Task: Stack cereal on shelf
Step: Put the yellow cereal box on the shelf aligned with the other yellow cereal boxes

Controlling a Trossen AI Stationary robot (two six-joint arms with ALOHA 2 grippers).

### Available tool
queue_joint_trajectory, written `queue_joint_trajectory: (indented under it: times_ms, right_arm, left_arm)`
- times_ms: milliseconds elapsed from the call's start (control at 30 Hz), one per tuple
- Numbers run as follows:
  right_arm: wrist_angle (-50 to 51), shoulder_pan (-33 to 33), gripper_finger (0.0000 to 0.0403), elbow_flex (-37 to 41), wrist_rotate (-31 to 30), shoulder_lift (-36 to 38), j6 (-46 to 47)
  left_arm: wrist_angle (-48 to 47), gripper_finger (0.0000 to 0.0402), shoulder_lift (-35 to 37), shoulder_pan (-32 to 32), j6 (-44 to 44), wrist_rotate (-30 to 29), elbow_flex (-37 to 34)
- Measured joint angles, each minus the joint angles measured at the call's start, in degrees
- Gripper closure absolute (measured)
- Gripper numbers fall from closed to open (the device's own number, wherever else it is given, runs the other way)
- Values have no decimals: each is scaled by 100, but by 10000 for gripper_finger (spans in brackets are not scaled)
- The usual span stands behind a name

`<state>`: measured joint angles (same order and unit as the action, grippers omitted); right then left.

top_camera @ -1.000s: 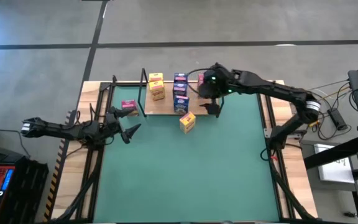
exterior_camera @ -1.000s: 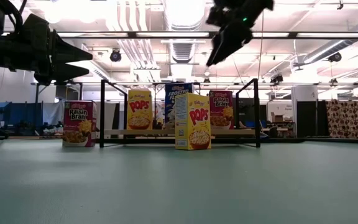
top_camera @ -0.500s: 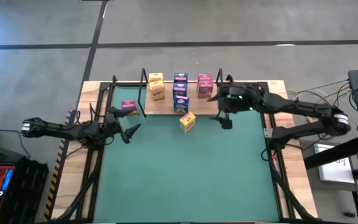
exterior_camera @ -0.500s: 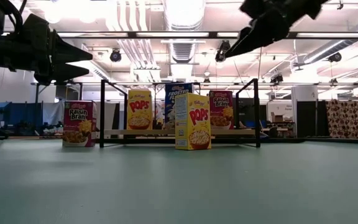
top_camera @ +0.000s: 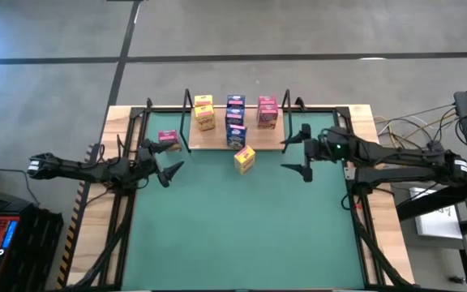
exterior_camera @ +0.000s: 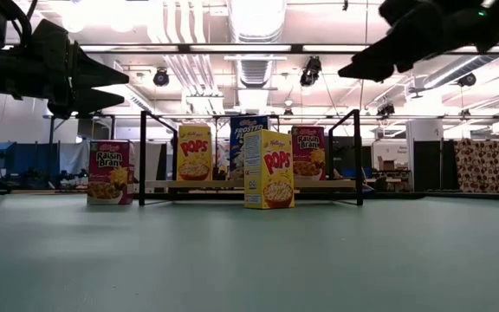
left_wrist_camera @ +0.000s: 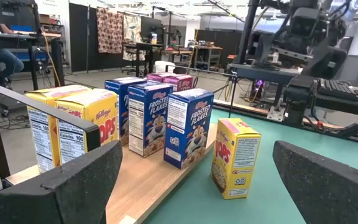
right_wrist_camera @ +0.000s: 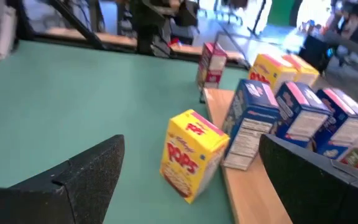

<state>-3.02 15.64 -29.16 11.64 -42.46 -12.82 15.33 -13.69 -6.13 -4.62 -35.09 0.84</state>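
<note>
Your next target is the yellow Pops box (top_camera: 245, 159), standing upright on the green mat (top_camera: 242, 235) just in front of the shelf (top_camera: 217, 139), its long axis vertical. It sits between your 2 arms, nearer the right gripper (top_camera: 305, 151), which hovers beside the shelf's right end with jaws spread and empty. The left gripper (top_camera: 169, 161) waits, jaws released. 1 pink box (top_camera: 167, 138) stands outside the shelf's left upright.

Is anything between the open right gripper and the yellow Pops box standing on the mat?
Nothing visible. The right gripper hangs open above bare green mat, with the yellow Pops box standing alone just off the shelf.
</note>
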Motion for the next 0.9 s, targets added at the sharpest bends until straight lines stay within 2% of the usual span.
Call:
queue_joint_trajectory:
  times_ms: [267, 567, 900]
  right_arm:
    - [-723, -92, 41, 974, 40, 811, 397]
    - [-2068, -92, 41, 2127, 54, 1318, 436]
    - [-2517, -90, 41, 2670, 142, 1563, 926]
  left_arm:
    - [2, 2, 0, 2, 0, -2, 0]
    - [2, 2, 0, 2, 0, -2, 0]
    - [2, 2, 0, 2, 0, 0, 0]
